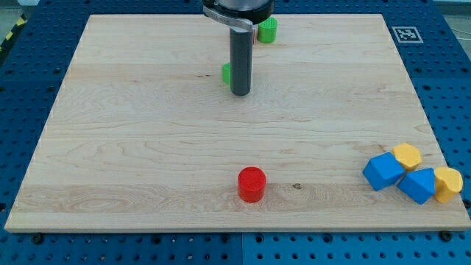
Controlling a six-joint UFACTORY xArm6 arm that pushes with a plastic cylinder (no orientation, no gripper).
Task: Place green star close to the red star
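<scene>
Red block (251,184): nearest the view's bottom, a short round-looking piece standing alone on the board, a little right of centre; star points cannot be made out, so it reads as a cylinder.
Blue and yellow cluster: 4 blocks bunched at the view's lower right corner of the board. A blue block (383,171) touches a yellow block (406,155) above it; a second blue block (418,185) sits just right of the first, with a second yellow block (448,183) against its right side, close to the board's edge.
Wooden board (132,147): pale, lying on a blue perforated table (449,73).
My tip (240,93): the lower end of the dark upright rod, resting on the board in the view's upper middle. It has no jaws, so it clasps nothing; it only presses sideways.
Green block by the rod (227,72): mostly hidden behind the rod, only a sliver showing at the rod's left, touching or just beside it, slightly above the tip. Shape, long axis and facing cannot be told.
Second green block (267,30): near the view's top, just right of the rod's upper part, partly covered by the arm's head; shape unclear.
Separation: both green pieces lie well apart from the red block.
</scene>
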